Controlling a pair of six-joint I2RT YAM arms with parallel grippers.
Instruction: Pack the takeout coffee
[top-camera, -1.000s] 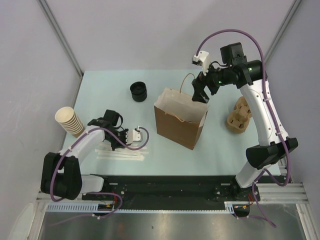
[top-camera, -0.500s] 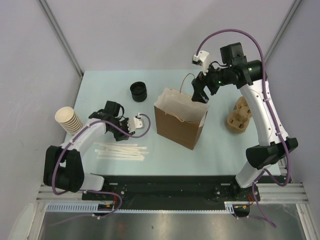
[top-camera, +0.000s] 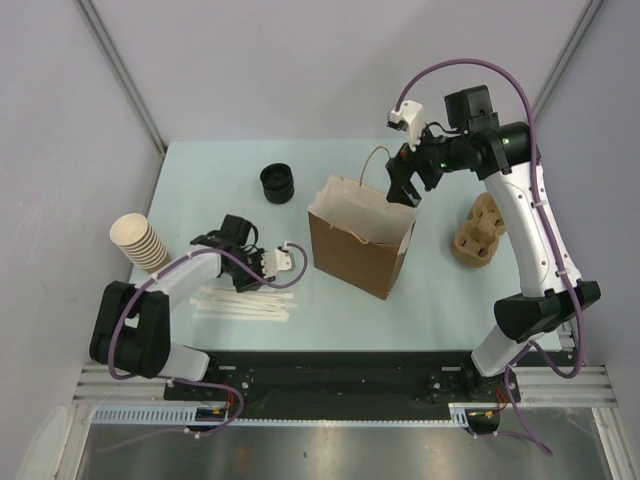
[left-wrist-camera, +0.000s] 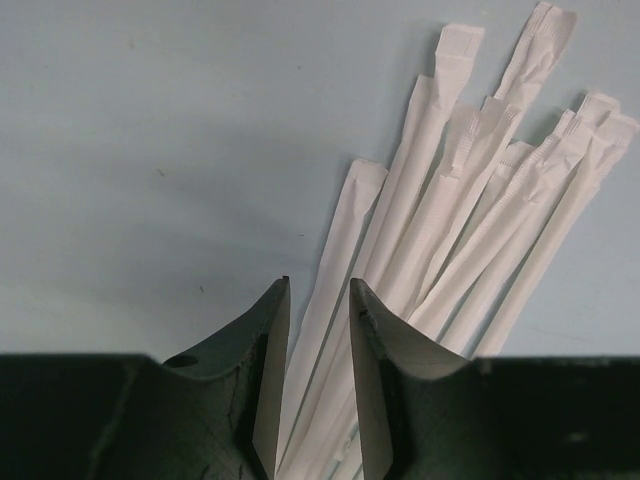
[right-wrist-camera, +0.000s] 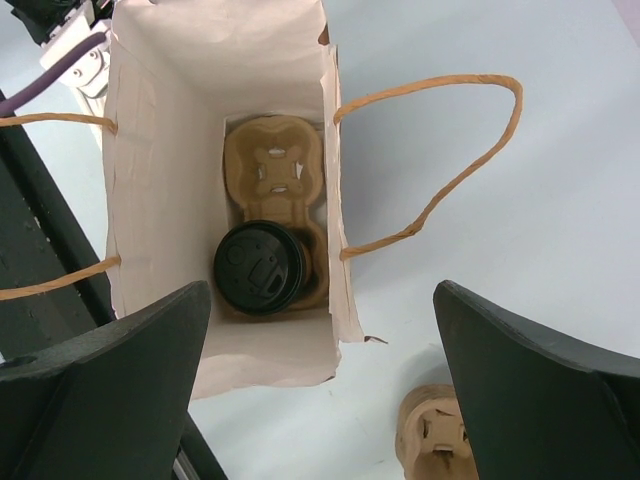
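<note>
The takeout coffee (right-wrist-camera: 260, 267), a cup with a round black lid, stands in a pulp cup carrier (right-wrist-camera: 272, 170) at the bottom of the open brown paper bag (top-camera: 360, 243). My right gripper (right-wrist-camera: 322, 290) hovers wide open above the bag's back right rim (top-camera: 403, 188), holding nothing. My left gripper (top-camera: 248, 272) is low over a bunch of white wrapped straws (left-wrist-camera: 470, 220). Its jaws stand a little apart (left-wrist-camera: 320, 282), and one straw shows in the gap, loose on the table.
A tilted stack of cream paper cups (top-camera: 140, 243) lies at the left edge. Black lids (top-camera: 277, 183) are stacked behind the bag to the left. Spare pulp carriers (top-camera: 480, 232) sit right of the bag. The bag's paper handles (right-wrist-camera: 440, 150) stick out sideways.
My left gripper's jaws have parted from shut to slightly open, and its wrist has shifted a little right over the straws. The right arm has barely moved.
</note>
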